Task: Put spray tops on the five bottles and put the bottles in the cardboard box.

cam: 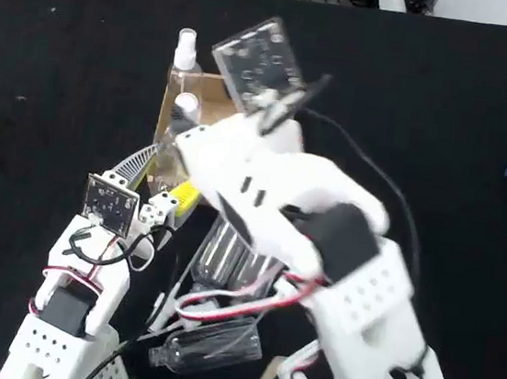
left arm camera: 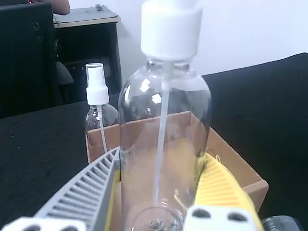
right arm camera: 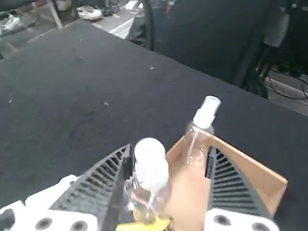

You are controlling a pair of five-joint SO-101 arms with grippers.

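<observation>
The left gripper (left arm camera: pixel 161 166) clamps an upright capped bottle (left arm camera: pixel 163 120) at the cardboard box (left arm camera: pixel 240 171). A second bottle (left arm camera: pixel 98 113) stands in the box's 11 o'clock corner. The right gripper (right arm camera: pixel 168 156) hangs spread wide astride the held spray top (right arm camera: pixel 151 161). From above, the right arm (cam: pixel 306 214) hides much of the box. At 6 o'clock from it, a topless bottle (cam: pixel 206 348) lies on the table (cam: pixel 446 130).

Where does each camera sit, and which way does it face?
High view: fixed above the table, facing down on both arms, the cardboard box and lying bottles.
Left wrist view: rides its arm, facing along the left gripper, shut on the held bottle.
Right wrist view: rides its arm, facing down past the open right gripper at that bottle's spray top.
Shared: both wrist views show the standing bottle in the box.
</observation>
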